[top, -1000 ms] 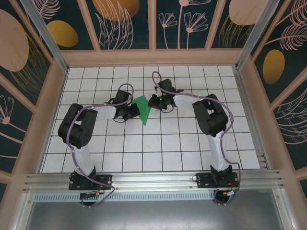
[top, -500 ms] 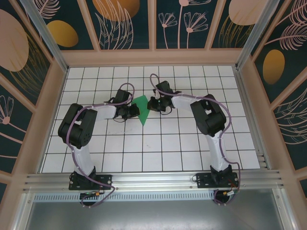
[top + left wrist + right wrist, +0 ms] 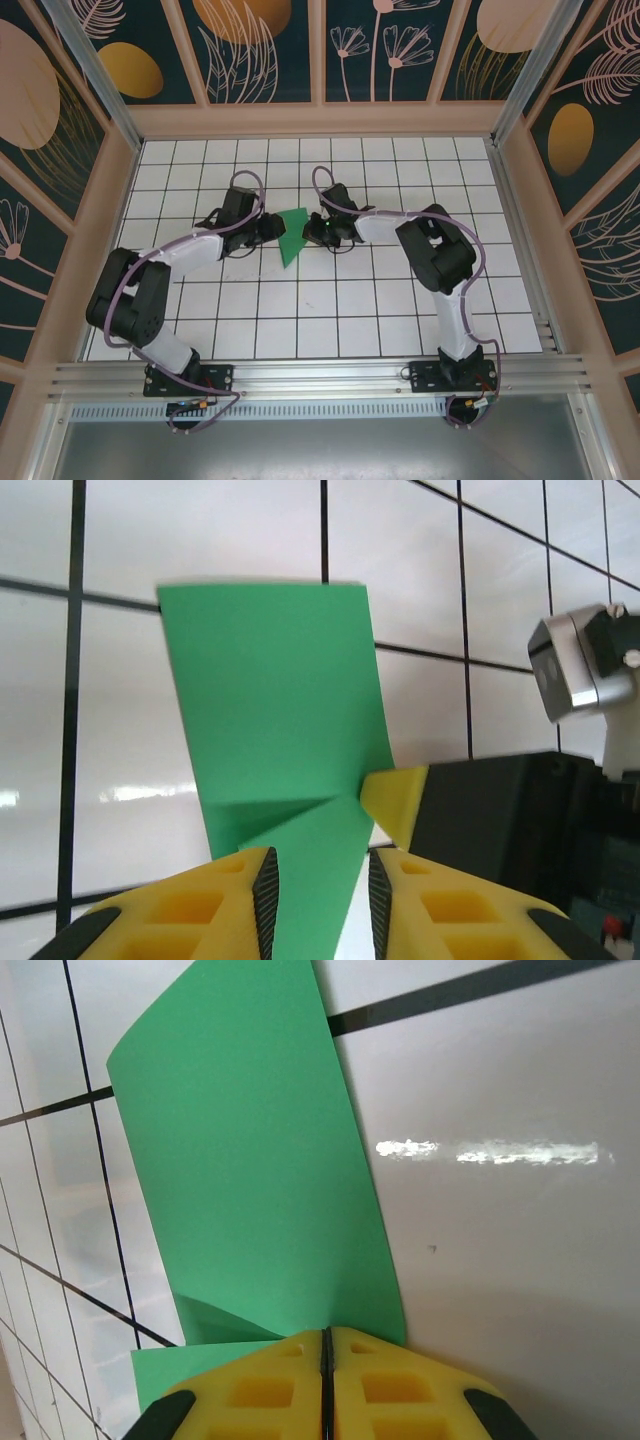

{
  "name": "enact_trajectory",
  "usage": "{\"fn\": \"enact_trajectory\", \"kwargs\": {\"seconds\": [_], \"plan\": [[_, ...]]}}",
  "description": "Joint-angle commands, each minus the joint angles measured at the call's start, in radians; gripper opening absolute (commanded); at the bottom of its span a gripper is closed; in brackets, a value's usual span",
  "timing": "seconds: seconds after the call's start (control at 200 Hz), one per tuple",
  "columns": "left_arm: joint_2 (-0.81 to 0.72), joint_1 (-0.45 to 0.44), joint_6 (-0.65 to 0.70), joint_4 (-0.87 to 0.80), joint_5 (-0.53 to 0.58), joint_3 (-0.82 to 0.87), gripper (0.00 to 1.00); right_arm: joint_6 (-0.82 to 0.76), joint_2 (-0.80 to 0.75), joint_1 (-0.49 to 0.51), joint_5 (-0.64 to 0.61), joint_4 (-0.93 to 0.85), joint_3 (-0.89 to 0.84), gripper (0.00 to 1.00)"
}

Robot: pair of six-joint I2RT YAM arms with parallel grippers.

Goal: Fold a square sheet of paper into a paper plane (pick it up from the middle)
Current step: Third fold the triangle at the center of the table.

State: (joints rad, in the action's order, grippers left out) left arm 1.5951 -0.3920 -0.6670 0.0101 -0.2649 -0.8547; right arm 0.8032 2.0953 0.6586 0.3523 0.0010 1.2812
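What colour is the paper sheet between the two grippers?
The paper sheet is plain bright green, clearest in the right wrist view.

green paper, yellow fingers, white tiles

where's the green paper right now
Top view: the green paper is over the far half of the tiled table, just left of centre; right fingers pinch one edge, open left fingers hover near the opposite one.
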Motion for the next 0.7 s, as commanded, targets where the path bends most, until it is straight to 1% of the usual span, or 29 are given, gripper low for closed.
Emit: {"fn": "enact_trajectory", "kwargs": {"seconds": [0.0,0.08,0.205,0.32,0.5,0.62,0.696], "plan": [[-0.040,-0.012,-0.076,0.089,-0.105,0.067,0.32,0.061,-0.020,0.009,-0.035,-0.024,-0.031,0.11],[-0.046,-0.033,-0.122,0.143,-0.149,0.101,0.30,0.071,-0.018,0.009,-0.032,-0.018,-0.034,0.11],[-0.020,-0.057,-0.157,0.180,-0.163,0.133,0.27,0.078,-0.011,0.009,-0.026,-0.010,-0.033,0.11],[0.033,-0.065,-0.163,0.181,-0.168,0.131,0.23,0.081,-0.003,0.009,-0.016,-0.009,-0.031,0.11],[0.083,-0.065,-0.159,0.137,-0.089,0.114,0.18,0.078,-0.004,0.007,-0.010,-0.007,-0.031,0.11],[0.109,-0.065,-0.161,0.126,-0.067,0.120,0.15,0.064,-0.009,0.006,0.004,-0.004,-0.023,0.11],[0.112,-0.065,-0.158,0.116,-0.051,0.127,0.13,0.027,-0.020,0.005,0.016,0.001,-0.007,0.11]]}}
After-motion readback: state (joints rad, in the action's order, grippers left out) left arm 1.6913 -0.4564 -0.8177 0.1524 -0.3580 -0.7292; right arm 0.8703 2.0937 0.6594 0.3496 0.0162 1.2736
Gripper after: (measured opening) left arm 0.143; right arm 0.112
